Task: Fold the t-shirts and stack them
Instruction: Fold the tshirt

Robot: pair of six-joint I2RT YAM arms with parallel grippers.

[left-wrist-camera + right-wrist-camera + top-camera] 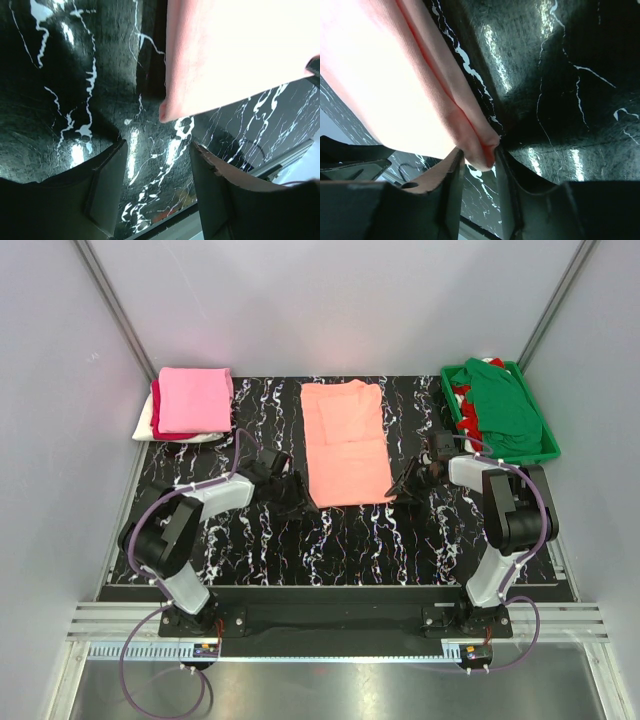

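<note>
Right wrist view: the right gripper has its jaws standing narrow, and the near right corner of the salmon-peach t-shirt pokes in between the fingertips, meeting both. Whether they pinch it tight I cannot tell. From that corner a doubled, folded edge runs up and to the left, lying flat on the black marbled table, which is bare all along the right of the fingers.

On the left wrist view the left gripper stands spread, with only tabletop showing between its jaws. The shirt's near left corner ends just beyond the tips, apart from both. Its side edge runs straight away from the camera, with bare table to the left of it.

From the top external view the shirt is a long folded rectangle in the middle of the table, with a gripper at each end of its near edge. Bare strips of table flank both long edges. At the far left corner sits a stack with a bright pink t-shirt on top and a red t-shirt and a white t-shirt under it, well apart from the left gripper. At the far right a green tray holds a dark green t-shirt and some red cloth, and the right arm stands just beside its near end. Between the shirt's near edge and the arm bases the table is open. Grey walls close in both sides.
</note>
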